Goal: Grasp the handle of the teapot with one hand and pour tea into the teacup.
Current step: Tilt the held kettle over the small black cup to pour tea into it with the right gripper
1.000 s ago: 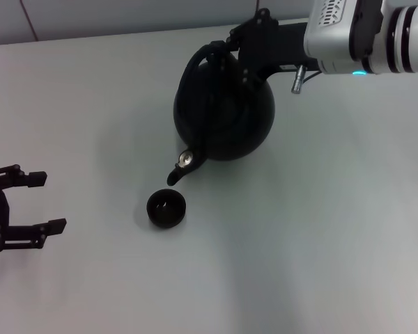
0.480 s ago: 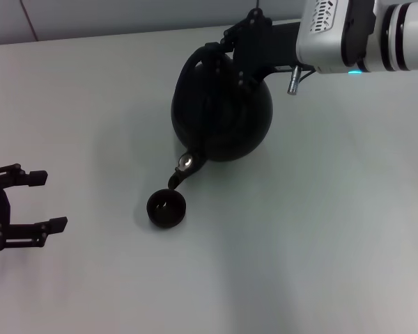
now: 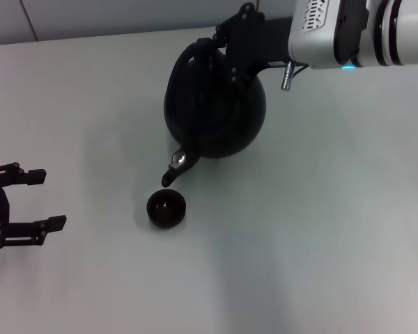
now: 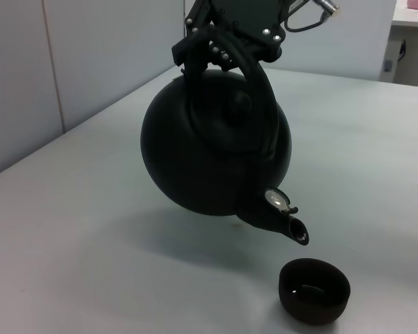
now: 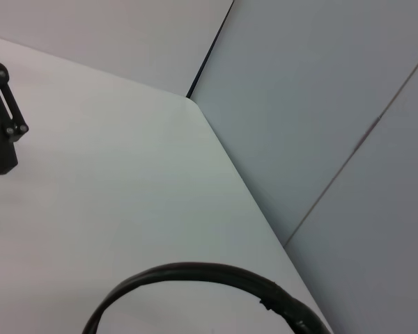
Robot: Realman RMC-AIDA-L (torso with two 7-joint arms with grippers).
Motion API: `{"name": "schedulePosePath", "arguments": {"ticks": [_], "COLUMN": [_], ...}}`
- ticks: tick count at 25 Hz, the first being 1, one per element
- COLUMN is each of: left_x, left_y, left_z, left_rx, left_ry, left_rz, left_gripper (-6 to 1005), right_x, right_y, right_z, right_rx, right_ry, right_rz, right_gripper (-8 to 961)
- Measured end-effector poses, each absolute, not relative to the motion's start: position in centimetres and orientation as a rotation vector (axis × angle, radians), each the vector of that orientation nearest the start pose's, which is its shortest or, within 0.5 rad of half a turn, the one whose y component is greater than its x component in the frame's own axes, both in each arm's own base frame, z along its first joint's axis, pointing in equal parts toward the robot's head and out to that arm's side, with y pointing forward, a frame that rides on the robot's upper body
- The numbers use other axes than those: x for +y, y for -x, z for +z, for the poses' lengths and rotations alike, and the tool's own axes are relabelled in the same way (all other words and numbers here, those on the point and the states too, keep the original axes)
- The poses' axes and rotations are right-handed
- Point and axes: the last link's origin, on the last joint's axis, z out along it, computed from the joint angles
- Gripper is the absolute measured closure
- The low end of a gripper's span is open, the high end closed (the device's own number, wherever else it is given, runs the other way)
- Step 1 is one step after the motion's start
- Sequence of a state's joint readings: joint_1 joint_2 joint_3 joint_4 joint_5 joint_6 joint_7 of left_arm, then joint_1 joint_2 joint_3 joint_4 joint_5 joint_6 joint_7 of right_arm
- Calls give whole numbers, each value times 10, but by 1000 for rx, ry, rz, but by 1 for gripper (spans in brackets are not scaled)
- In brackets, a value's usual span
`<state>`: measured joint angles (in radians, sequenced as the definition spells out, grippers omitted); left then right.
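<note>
Tilting spout-down, the teapot (image 3: 214, 111) hangs above the table (image 3: 320, 229), held by the right claw (image 3: 226, 45), which is clamped on the handle (image 3: 188, 69) at the top of its arch. In the left wrist view the pot's (image 4: 216, 156) round body is clear of the table, and its shadow lies on the surface beneath. The short spout (image 3: 171, 175) points down and toward the robot, slightly to its left, so the line from handle top to spout tip slants from the far side down to the near side. The spout tip ends just above and just beyond the far rim of the teacup (image 3: 166, 208), not touching it.

The teacup stands upright on the table, near the middle of the head view. From the left wrist camera, its (image 4: 314, 290) inside looks dark with a faint sheen low down; whether that is liquid I cannot tell. No stream shows between spout (image 4: 292, 228) and cup.

The left claw (image 3: 38, 200) rests well apart at the table's left side, its two fingers (image 3: 33, 177) spread and holding nothing.
</note>
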<state>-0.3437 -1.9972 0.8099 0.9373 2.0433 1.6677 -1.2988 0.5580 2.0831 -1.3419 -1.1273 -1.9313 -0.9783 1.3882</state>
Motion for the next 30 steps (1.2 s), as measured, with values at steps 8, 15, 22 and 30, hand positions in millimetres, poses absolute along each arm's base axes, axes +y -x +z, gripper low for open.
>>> {"name": "schedulePosePath", "arguments": {"ticks": [8, 15, 22, 30], "left_x": [294, 295, 296, 297], "left_y": [302, 303, 304, 304], "left_z": [57, 59, 60, 60], "left_rx": [-343, -342, -341, -334], "left_ry": [2804, 2796, 2792, 2789], "left_rz": [-340, -333, -326, -321], "left_gripper": [139, 139, 139, 138], "right_x": [403, 403, 403, 402], "right_y": [-143, -137, -133, -129], "right_z": [-14, -19, -20, -23], "right_rx": [-258, -291, -311, -348], "right_ry": [2559, 2557, 2559, 2563], "right_rz": [205, 192, 191, 177], "right_gripper": [842, 844, 844, 845]}}
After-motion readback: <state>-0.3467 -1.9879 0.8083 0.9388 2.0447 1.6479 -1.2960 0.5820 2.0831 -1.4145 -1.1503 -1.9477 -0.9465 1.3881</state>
